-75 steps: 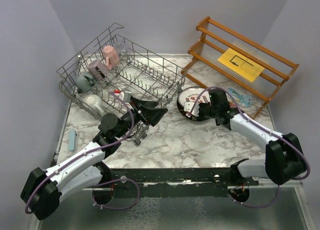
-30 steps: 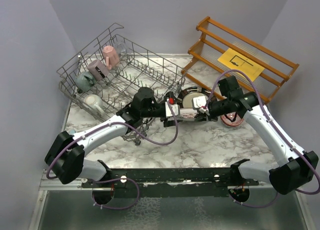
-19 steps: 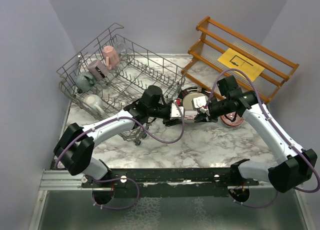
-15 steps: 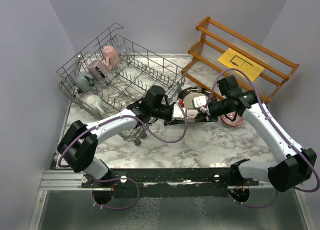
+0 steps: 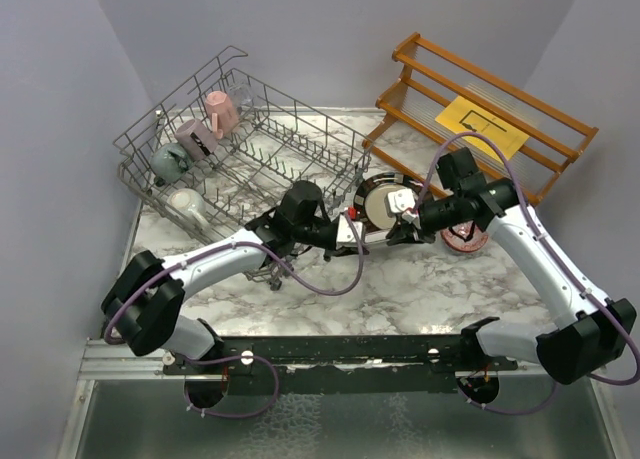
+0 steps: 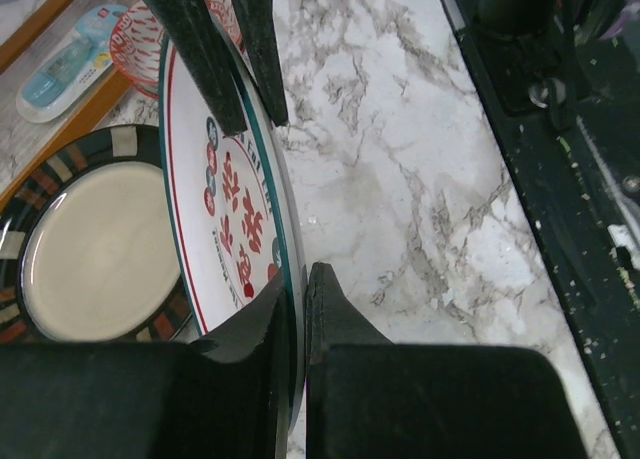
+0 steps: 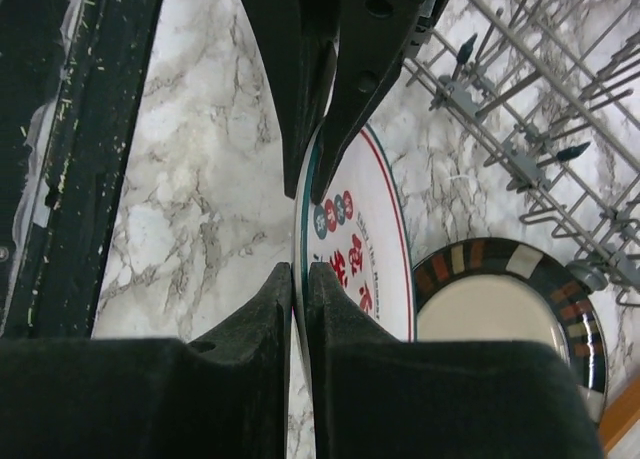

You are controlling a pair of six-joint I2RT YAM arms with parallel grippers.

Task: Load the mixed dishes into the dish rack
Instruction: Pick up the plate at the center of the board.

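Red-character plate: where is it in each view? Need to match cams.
Top external: red-character plate edge-on at picture centre, just below the striped-rim plate.
Left wrist: plate centre-left, upright, face showing, rim between the fingers.
Right wrist: plate centre, upright, rim between the fingers.
Shared landmark: the striped-rim plate, lying beside it in all three.

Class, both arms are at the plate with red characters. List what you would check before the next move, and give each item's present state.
1. Left gripper shut on the rim of the plate: ok.
2. Right gripper shut on the same plate: ok.
3. Plate held on edge: ok.
4. Plate clear of the striped-rim plate on the table: cannot tell.
5. Bare tines free in the dish rack: ok.
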